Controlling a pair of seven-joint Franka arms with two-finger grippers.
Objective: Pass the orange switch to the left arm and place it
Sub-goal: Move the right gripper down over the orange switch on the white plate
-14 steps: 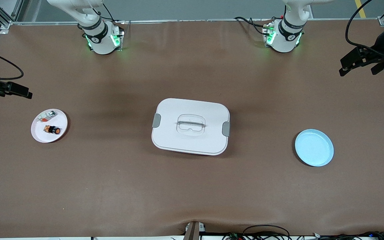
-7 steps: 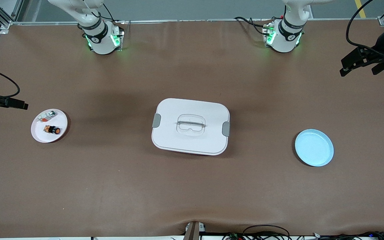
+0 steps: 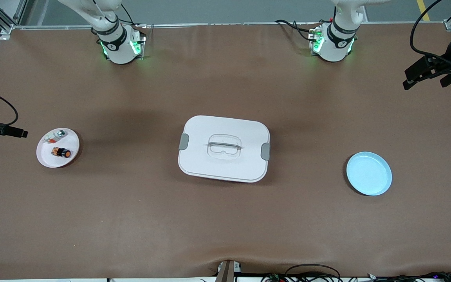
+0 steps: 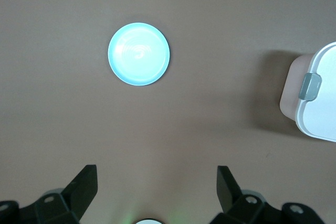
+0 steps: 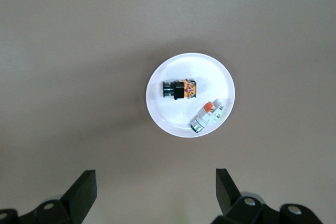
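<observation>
The orange switch (image 3: 62,152) lies on its side on a small white plate (image 3: 45,158) at the right arm's end of the table. In the right wrist view the switch (image 5: 178,89) and its plate (image 5: 173,121) sit below the camera. My right gripper (image 3: 17,133) hangs open and empty over the table edge beside that plate; its own view (image 5: 156,187) shows the jaws wide apart. The white box (image 3: 224,148) stands mid-table, lid shut. My left gripper (image 3: 424,83) is open and empty, high over the left arm's end (image 4: 157,184).
A white-and-silver part (image 3: 55,136) with a red-orange bit shares the white plate, also seen in the right wrist view (image 5: 207,115). An empty pale blue plate (image 3: 368,173) lies near the left arm's end, below the left wrist camera (image 4: 138,53), with the box corner (image 4: 320,98) beside it.
My right gripper has moved lower in the front view, closer to the white plate. My left gripper has shifted slightly toward the table's end. Nothing on the table moved.
</observation>
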